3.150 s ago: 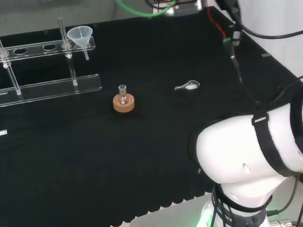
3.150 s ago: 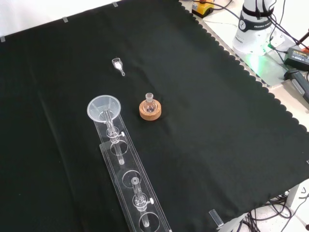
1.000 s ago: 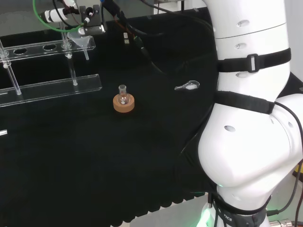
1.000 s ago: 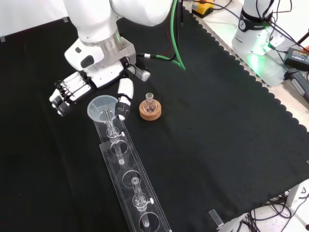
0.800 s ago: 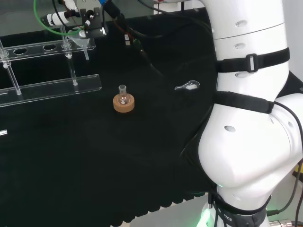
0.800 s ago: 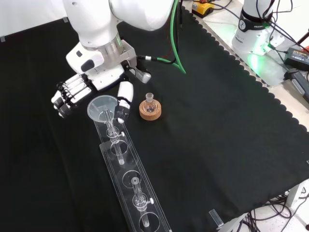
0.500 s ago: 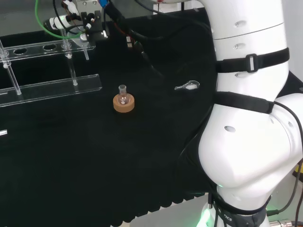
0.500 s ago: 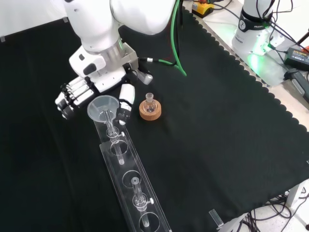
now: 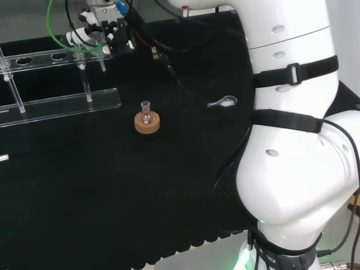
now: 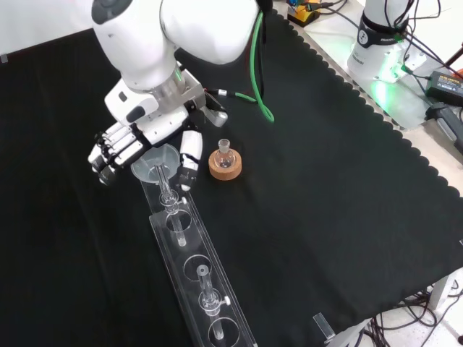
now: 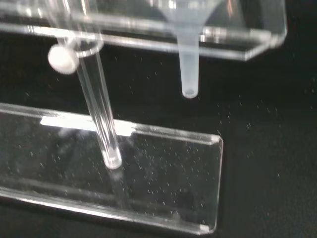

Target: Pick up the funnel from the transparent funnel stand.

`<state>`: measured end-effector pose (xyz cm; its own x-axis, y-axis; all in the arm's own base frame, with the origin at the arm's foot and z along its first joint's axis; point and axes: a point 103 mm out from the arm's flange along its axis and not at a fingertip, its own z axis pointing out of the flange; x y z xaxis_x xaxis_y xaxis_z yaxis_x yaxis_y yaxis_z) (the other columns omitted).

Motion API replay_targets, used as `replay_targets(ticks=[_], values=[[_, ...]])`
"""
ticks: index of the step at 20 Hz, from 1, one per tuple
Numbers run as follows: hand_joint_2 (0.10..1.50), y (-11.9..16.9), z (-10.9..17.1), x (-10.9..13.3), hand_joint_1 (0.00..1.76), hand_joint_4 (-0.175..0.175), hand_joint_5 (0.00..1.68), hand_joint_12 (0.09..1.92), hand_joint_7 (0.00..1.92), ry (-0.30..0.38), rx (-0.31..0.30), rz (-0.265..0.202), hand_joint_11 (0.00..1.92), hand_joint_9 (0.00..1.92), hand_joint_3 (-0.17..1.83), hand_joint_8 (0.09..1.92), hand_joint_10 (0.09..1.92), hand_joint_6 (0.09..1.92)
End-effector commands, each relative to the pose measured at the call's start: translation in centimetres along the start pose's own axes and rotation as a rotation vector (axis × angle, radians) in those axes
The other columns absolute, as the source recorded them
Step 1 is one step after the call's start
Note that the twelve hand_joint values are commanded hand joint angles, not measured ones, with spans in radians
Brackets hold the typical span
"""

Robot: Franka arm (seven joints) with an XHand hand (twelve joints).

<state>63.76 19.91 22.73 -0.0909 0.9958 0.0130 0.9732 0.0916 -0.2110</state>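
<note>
- Funnel (image 10: 154,167) sits in the end hole of the transparent funnel stand (image 10: 189,271), upper left of centre in front view; the stand runs from there down toward the frame's bottom edge.
- Hand (image 10: 126,148) is at the funnel: fingers (image 10: 110,155) left of the bowl, thumb (image 10: 189,160) right of it, bowl between them. Fingers partly curled, hand not closed on anything; can't tell whether any digit touches the rim.
- Head view: hand (image 9: 93,35) at upper left, over the stand's top rail (image 9: 42,56).
- Wrist view: funnel stem (image 11: 187,64) hangs through the upper plate, tip above the base plate (image 11: 124,173), not touching it; upright rod (image 11: 99,114) beside it.
- Small flask on cork ring (image 10: 224,163) just right of thumb in front view.
- Small clear scoop (image 9: 223,102) mid-frame in head view, well apart from stand.
</note>
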Motion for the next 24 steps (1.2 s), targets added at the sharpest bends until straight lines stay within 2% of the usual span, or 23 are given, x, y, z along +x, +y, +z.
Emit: replay_targets(ticks=[1, 3, 6, 7, 10, 11, 12, 13, 14, 15, 17, 19, 20, 22, 24], values=[[0.82, -0.5, 2.3, -0.8, 0.01, 0.081, 0.0, 0.36, 0.0, -0.039, 0.08, 0.012, 0.0, 0.0, 0.04, 0.09, 0.09, 0.09], [0.83, -1.0, 2.4, -2.3, 0.01, 0.08, 0.0, 0.36, 0.0, -0.03, 0.082, 0.0, 0.0, 0.0, 0.04, 0.09, 0.09, 0.09], [0.83, -1.4, 2.7, -3.2, 0.0, 0.08, 0.0, 0.43, 0.0, -0.021, 0.074, -0.005, 0.0, 0.0, 0.04, 0.09, 0.09, 0.09], [0.83, -1.5, 2.6, -3.4, 0.0, 0.079, 0.0, 0.57, 0.0, -0.019, 0.066, -0.011, 0.0, 0.0, 0.04, 0.09, 0.09, 0.09], [0.82, -1.6, 2.8, -2.4, 0.0, 0.066, 0.09, 1.29, 0.0, -0.051, -0.012, -0.033, 0.01, 0.06, 0.04, 0.09, 0.09, 0.09], [0.82, -1.4, 3.0, -1.3, 0.0, 0.06, 0.13, 1.43, 0.0, -0.057, -0.026, -0.036, 0.04, 0.07, 0.03, 0.09, 0.17, 0.09], [0.83, -1.3, 3.1, -0.6, 0.0, 0.055, 0.16, 1.5, 0.02, -0.061, -0.034, -0.038, 0.09, 0.04, 0.03, 0.09, 0.38, 0.09], [0.83, -1.5, 3.0, -1.4, 0.0, 0.051, 0.19, 1.53, 0.04, -0.061, -0.039, -0.027, 0.14, 0.02, 0.03, 0.09, 0.56, 0.09], [0.83, -1.9, 3.2, -3.3, 0.0, 0.046, 0.23, 1.54, 0.08, -0.072, -0.062, -0.033, 0.21, 0.04, 0.03, 0.12, 0.74, 0.09], [0.83, -1.9, 3.7, -3.2, 0.0, 0.042, 0.26, 1.53, 0.08, -0.086, -0.072, -0.04, 0.29, 0.07, 0.03, 0.29, 0.86, 0.09], [0.84, -1.7, 3.7, -2.3, 0.01, 0.028, 0.33, 1.48, 0.07, -0.108, -0.077, -0.054, 0.45, 0.18, 0.03, 0.69, 0.99, 0.09], [0.84, -1.5, 3.9, -1.7, 0.02, 0.013, 0.4, 1.44, 0.11, -0.107, -0.092, -0.08, 0.56, 0.29, 0.03, 0.91, 1.04, 0.09], [0.85, -1.4, 3.8, -2.6, 0.02, 0.003, 0.44, 1.42, 0.15, -0.111, -0.095, -0.082, 0.61, 0.35, 0.04, 0.98, 1.05, 0.09], [0.87, -1.1, 3.4, -3.2, 0.05, -0.035, 0.55, 1.41, 0.31, -0.107, -0.161, -0.122, 0.75, 0.53, 0.05, 1.08, 1.07, 0.09], [0.91, -1.2, 2.9, -4.2, 0.15, -0.116, 0.65, 1.36, 0.54, -0.088, -0.238, -0.15, 0.99, 0.8, 0.07, 1.19, 1.12, 0.21]])
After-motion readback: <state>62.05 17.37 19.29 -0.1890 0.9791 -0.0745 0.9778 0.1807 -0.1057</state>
